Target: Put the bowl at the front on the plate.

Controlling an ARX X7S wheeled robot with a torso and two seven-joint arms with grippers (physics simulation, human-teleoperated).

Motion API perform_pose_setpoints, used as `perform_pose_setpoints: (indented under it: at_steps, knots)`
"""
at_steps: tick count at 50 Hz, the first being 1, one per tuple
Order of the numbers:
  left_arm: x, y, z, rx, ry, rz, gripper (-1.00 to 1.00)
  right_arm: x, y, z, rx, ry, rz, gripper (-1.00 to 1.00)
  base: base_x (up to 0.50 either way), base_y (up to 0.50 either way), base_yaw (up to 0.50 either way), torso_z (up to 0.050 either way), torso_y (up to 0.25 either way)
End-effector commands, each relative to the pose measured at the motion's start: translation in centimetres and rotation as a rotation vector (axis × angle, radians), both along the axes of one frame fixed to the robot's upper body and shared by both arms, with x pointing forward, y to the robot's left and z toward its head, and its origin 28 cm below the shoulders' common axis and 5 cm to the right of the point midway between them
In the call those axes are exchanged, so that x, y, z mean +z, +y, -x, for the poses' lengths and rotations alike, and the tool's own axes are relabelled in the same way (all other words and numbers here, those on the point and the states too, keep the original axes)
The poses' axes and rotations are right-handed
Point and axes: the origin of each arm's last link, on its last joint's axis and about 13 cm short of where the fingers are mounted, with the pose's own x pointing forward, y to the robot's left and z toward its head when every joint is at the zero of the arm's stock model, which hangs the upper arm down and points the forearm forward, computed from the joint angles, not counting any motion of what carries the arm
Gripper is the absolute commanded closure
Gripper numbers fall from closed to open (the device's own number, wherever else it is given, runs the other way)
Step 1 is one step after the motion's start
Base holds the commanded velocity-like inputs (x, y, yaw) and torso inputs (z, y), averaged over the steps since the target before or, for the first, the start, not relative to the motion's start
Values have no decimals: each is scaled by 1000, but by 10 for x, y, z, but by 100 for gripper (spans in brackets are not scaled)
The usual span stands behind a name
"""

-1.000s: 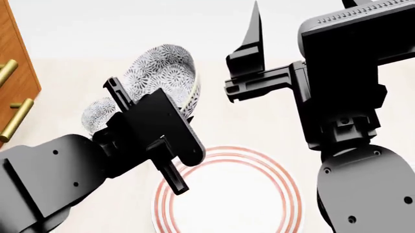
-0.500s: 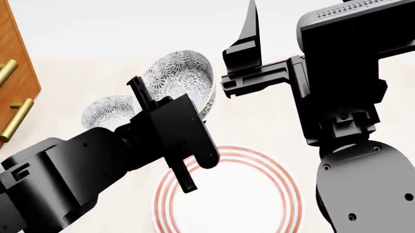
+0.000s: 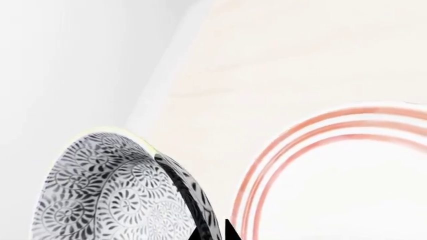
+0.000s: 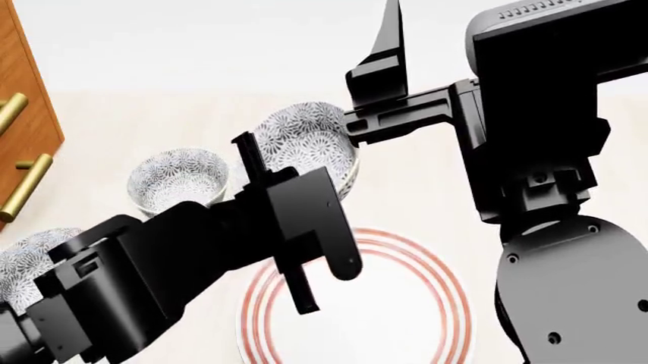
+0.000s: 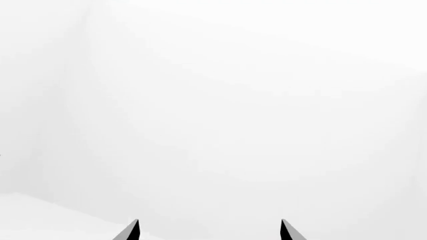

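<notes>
Bowl (image 4: 309,140) has shifted right since the earlier frame, tilted, gripped at its rim by the left jaws (image 4: 265,176), above the worktop (image 4: 426,189) just beyond the plate (image 4: 445,280). Two more bowls now show: one (image 4: 177,178) behind the left arm, another (image 4: 26,265) nearer. Right jaws (image 5: 208,231) hang raised, spread wide, holding nothing.

Right pincer (image 5: 209,231) tips apart before blank white.
</notes>
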Motion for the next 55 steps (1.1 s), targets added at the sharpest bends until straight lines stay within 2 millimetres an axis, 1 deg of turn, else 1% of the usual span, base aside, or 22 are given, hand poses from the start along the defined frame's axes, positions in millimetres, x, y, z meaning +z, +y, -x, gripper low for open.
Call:
perform_pose_setpoints:
  at_steps: [1,7,14,18,20,21,31,36,39,43,48,55]
  knots:
    - [-4,-6,-3,-32,-3,-36,100,0,1,0,5,-2,2,-100,0,0,0,0,0]
    - [-7,-7,-6,-49,27,-49,100,1,1,0,5,-2,5,-100,0,0,0,0,2]
    - [-12,-8,-5,-80,39,-102,100,0,1,0,5,-1,3,-100,0,0,0,0,0]
    - [-11,-8,-5,-97,48,-107,100,-1,0,0,1,0,1,-100,0,0,0,0,0]
    - [-11,-9,-5,-74,83,-118,100,-2,0,-1,1,3,-3,-100,0,0,0,0,0]
    - [-11,-10,-4,-90,87,-119,100,-3,-1,-1,0,5,-5,-100,0,0,0,0,0]
    - [-11,-12,-2,-116,93,-121,100,-4,-2,-1,-4,7,-7,-100,0,0,0,0,1]
    - [-11,-17,1,-150,106,-118,100,-5,-2,-1,-4,7,-12,-100,0,0,0,0,0]
    - [-10,-19,-1,-149,97,-120,100,-5,-2,-1,-4,6,-14,-100,0,0,0,0,0]
    - [-13,-20,-4,-158,109,-126,100,-3,-3,0,-9,3,-17,-100,0,0,0,0,0]
    - [-14,-22,-3,-177,114,-130,100,-2,-3,0,-9,2,-16,-100,0,0,0,0,0]
    - [-24,-24,-2,-198,144,-153,100,-3,-3,0,-8,3,-16,-100,0,0,0,0,1]
